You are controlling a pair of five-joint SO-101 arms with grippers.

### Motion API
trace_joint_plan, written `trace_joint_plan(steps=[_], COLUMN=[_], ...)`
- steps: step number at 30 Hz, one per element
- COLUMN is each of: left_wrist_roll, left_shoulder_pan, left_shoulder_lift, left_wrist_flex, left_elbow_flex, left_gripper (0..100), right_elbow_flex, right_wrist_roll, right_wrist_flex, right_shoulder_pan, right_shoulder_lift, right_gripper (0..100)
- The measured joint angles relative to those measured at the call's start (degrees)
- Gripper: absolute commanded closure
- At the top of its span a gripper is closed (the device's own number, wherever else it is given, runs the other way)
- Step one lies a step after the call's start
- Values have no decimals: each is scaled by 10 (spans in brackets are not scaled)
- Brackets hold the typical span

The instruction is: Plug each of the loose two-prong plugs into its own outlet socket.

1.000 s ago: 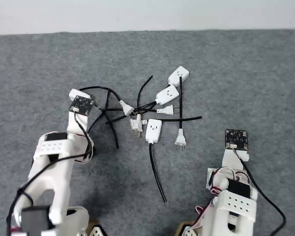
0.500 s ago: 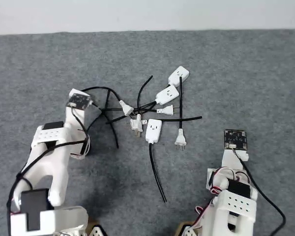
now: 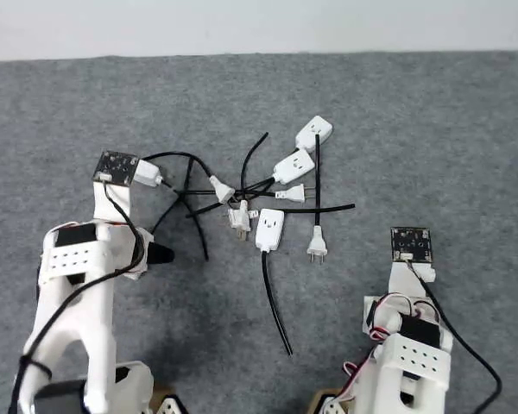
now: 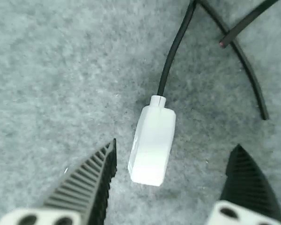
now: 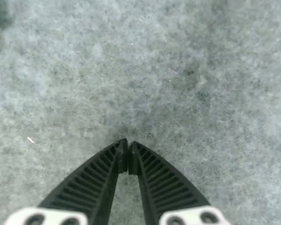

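A white connector body on a black cord lies flat on the grey carpet, between the fingers of my open left gripper, which touch nothing. Its end face is hidden, so I cannot tell plug from socket. In the high view that same connector body is hidden under the left gripper. Three white outlet sockets lie in the cord tangle mid-table, with loose plugs among them. My right gripper is shut over bare carpet.
Black cords cross between the left arm and the sockets. One long cord trails toward the front. The right arm stands at the front right, apart from the tangle. A pale wall edge bounds the far side.
The left arm has swung left and farther back, uncovering another white connector body at its tip. The right arm has barely shifted. Plugs and sockets lie where they were.
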Motion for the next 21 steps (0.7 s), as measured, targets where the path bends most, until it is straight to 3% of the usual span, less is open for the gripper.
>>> trace_joint_plan(steps=[2, 6, 13, 21], left_wrist_roll=[-5, -42, -64, -48], left_shoulder_pan=[0, 32, 167, 164], left_shoulder_lift=[-33, -122, -184, -184], left_wrist_flex=[25, 80, 93, 58], left_elbow_flex=[0, 18, 125, 147], left_gripper=[739, 990, 987, 987], right_elbow_flex=[0, 0, 0, 0], right_wrist_roll=[0, 0, 0, 0], right_wrist_flex=[0, 0, 0, 0], right_shoulder_pan=[0, 0, 0, 0], right_shoulder_lift=[0, 0, 0, 0], right_gripper=[990, 990, 990, 990])
